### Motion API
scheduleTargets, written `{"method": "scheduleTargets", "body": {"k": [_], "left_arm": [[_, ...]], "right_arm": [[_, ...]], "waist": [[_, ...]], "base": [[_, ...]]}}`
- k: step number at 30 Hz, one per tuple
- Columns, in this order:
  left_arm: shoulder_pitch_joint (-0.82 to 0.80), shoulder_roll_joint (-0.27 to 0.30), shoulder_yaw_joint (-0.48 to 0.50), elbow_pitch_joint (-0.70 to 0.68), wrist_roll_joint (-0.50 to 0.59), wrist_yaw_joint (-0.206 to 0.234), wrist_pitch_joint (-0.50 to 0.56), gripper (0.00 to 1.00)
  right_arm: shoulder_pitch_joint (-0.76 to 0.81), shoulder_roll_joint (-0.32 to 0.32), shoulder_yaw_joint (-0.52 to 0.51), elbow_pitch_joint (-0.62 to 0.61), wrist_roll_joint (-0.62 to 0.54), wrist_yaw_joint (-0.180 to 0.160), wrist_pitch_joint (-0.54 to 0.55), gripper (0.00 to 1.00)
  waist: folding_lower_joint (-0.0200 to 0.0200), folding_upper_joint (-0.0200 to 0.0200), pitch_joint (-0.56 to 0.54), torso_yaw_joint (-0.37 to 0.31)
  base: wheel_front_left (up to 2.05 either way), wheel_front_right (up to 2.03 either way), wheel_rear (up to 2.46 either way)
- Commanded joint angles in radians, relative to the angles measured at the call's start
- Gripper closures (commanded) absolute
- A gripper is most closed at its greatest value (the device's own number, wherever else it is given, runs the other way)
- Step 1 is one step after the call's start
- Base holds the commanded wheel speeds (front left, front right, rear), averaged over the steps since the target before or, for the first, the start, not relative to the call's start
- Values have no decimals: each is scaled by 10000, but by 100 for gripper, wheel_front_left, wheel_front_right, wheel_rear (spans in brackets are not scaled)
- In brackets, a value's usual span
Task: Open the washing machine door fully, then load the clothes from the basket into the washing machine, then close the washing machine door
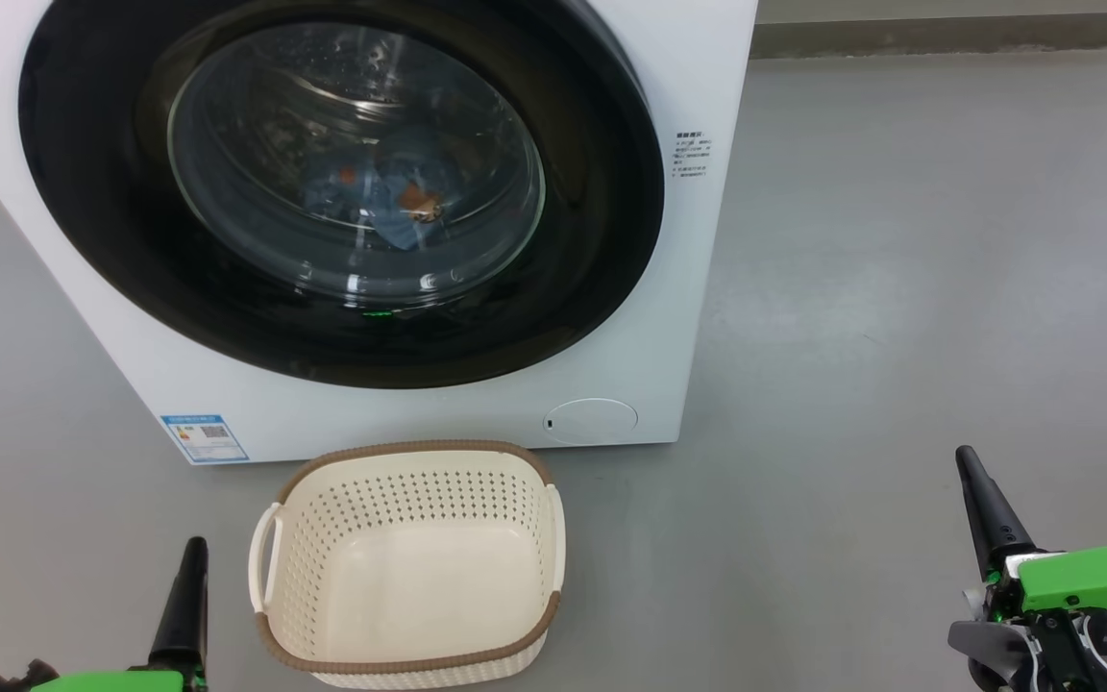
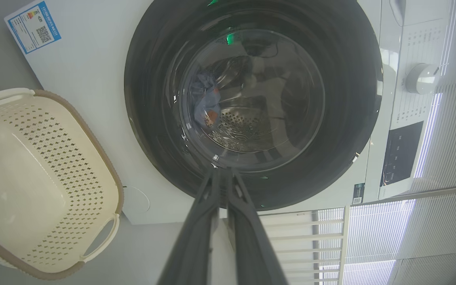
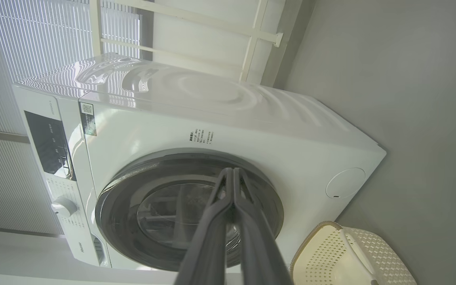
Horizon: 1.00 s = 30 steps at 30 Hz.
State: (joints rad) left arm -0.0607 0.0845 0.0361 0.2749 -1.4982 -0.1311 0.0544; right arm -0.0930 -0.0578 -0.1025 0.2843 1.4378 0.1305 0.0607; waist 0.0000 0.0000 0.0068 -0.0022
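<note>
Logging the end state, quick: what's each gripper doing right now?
Left gripper: closed, holding nothing.
Right gripper: closed, holding nothing.

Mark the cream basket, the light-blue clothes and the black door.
cream perforated plastic basket (image 1: 419, 446), head view, brown rear rim.
light-blue printed clothes (image 1: 398, 223), head view, fabric behind glass.
round glossy black door (image 1: 602, 221), head view, right-hand ring.

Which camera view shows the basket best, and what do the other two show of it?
The head view: the basket sits whole before the washing machine, empty inside, brown rim all visible. The left wrist view cuts the basket off at the picture's edge; the right wrist view catches one end of the basket, bottom right.
</note>
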Motion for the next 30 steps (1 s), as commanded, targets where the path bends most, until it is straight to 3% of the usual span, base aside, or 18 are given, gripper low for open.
{"method": "scheduleTargets", "body": {"k": [1,16,30], "left_arm": [[-414,41,358,-284,-230,3,123,100],[-466,-292,715,-302,-1143,4,538,100],[-468,-304,732,-302,-1140,4,552,100]], "right_arm": [[-167,-15,92,-332,311,5,113,100],[-149,71,-117,-395,1690,2,526,100],[-149,73,-120,-395,1701,2,531,100]], "waist": [[0,0,-4,3],[0,0,-37,22],[0,0,-37,22]], "base": [[0,0,0],[0,0,0],[0,0,0]]}}
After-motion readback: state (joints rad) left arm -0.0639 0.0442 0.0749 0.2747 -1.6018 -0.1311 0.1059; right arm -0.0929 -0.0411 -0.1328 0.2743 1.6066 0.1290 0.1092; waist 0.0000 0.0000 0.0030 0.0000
